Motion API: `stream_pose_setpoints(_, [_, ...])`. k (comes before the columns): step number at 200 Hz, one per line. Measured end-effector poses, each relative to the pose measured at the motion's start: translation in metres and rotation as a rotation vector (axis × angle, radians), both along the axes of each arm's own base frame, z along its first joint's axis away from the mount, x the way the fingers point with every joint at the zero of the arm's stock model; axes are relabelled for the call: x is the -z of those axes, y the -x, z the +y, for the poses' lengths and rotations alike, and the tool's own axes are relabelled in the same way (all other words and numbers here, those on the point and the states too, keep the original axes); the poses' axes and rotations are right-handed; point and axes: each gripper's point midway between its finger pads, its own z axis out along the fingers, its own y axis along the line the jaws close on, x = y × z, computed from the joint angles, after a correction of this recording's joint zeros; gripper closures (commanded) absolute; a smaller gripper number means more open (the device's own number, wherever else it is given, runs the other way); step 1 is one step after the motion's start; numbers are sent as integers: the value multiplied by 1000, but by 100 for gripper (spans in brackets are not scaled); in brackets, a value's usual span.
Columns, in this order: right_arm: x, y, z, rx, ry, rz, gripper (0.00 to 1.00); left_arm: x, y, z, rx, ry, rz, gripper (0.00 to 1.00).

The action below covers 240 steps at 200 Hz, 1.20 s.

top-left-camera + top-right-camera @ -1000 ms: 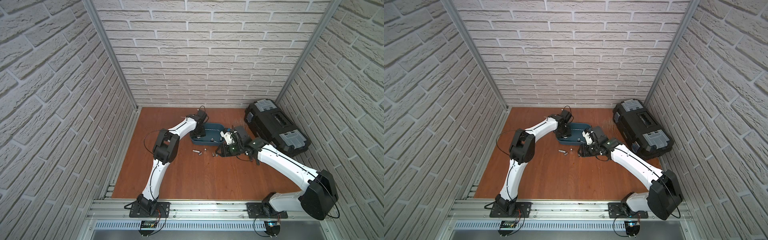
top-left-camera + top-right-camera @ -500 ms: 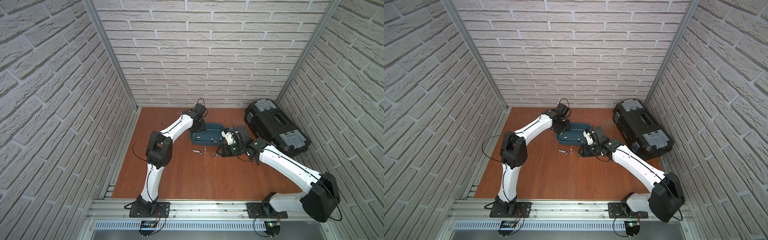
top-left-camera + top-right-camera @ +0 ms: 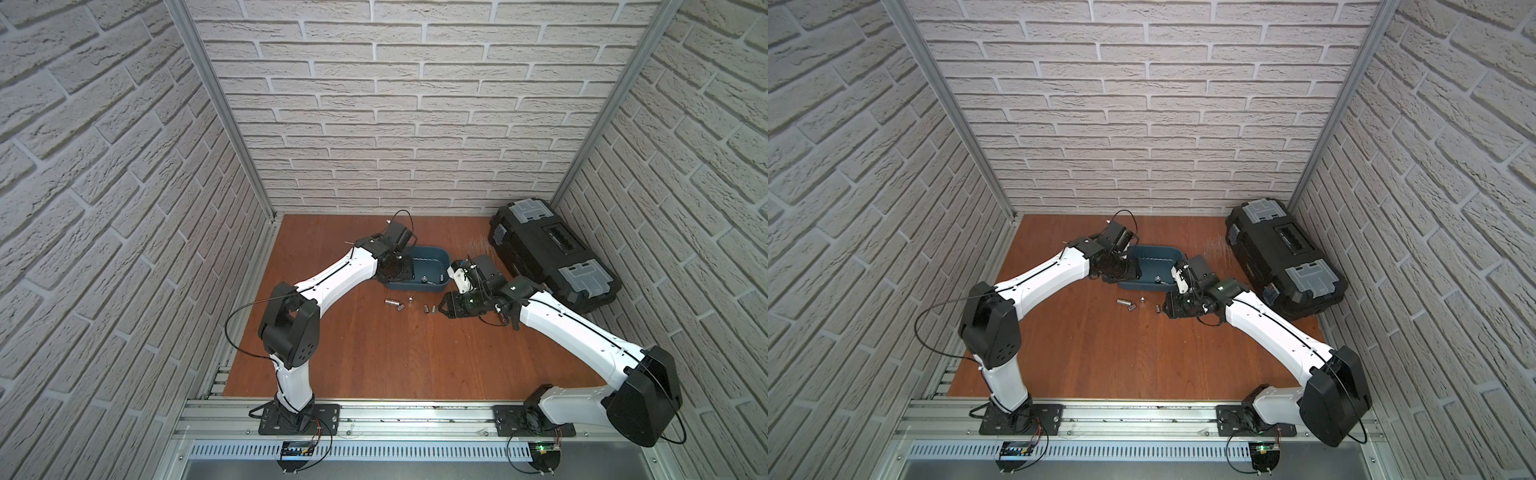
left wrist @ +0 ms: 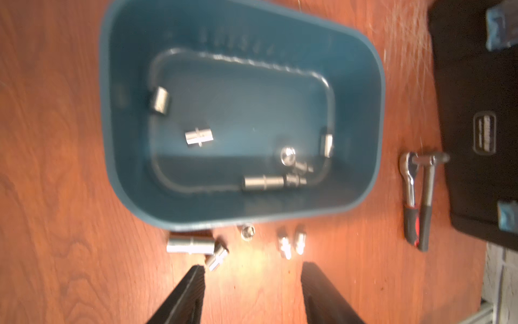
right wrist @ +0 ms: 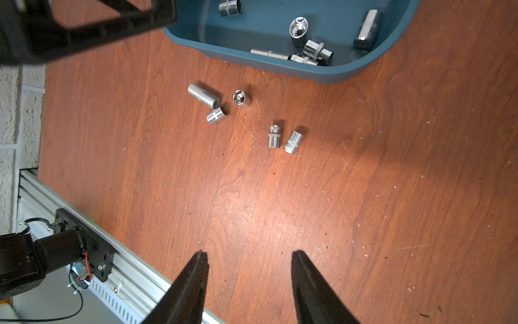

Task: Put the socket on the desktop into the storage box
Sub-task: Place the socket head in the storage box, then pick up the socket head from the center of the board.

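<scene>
Several chrome sockets (image 3: 401, 308) (image 3: 1132, 308) lie on the reddish-brown desktop (image 3: 374, 353), just in front of the teal storage box (image 3: 432, 248) (image 3: 1154, 248). In the right wrist view a long socket (image 5: 204, 96) touches a short one (image 5: 216, 115), one stands on end (image 5: 242, 98) and two lie as a pair (image 5: 274, 136). Inside the box (image 4: 375, 117) are several more sockets (image 4: 198, 136). My left gripper (image 4: 252, 266) hangs open and empty over the box's left end (image 3: 399, 270). My right gripper (image 5: 249, 252) is open and empty, well above the desktop near the pair (image 3: 445, 307).
A black toolbox (image 3: 552, 257) (image 3: 1283, 257) with grey latches stands at the back right. Between it and the box lie a ratchet wrench (image 4: 410, 196) and a second handled tool (image 4: 427, 202). Brick walls close in three sides; the aluminium rail (image 3: 395, 419) runs along the front.
The left arm's elbow has swung left and toward the front, and its wrist has pulled back to the box's left end. The right arm has hardly moved.
</scene>
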Motion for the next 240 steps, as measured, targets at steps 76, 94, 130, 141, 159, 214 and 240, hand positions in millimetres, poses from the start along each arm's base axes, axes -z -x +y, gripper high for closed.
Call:
stream_pose_setpoints(76, [13, 5, 10, -34, 98, 16, 47, 19, 64, 22, 24, 47, 25, 39])
stream_pose_setpoints(94, [18, 4, 13, -41, 121, 28, 47, 20, 74, 26, 17, 64, 20, 39])
stream_pose_setpoints(130, [27, -3, 19, -34, 163, 41, 47, 26, 90, 33, 2, 89, 21, 39])
stream_pose_setpoints(141, [31, -5, 19, -27, 177, 49, 47, 27, 95, 35, -2, 92, 24, 39])
stream_pose_setpoints(159, [37, -10, 19, -14, 199, 59, 47, 27, 100, 37, -9, 101, 21, 38])
stream_pose_setpoints(214, [52, -33, 25, 24, 257, 72, 50, 23, 108, 34, -12, 140, -2, 38])
stream_pose_setpoints(240, [65, -41, 24, 47, 286, 94, 52, 26, 112, 32, -14, 144, 3, 38])
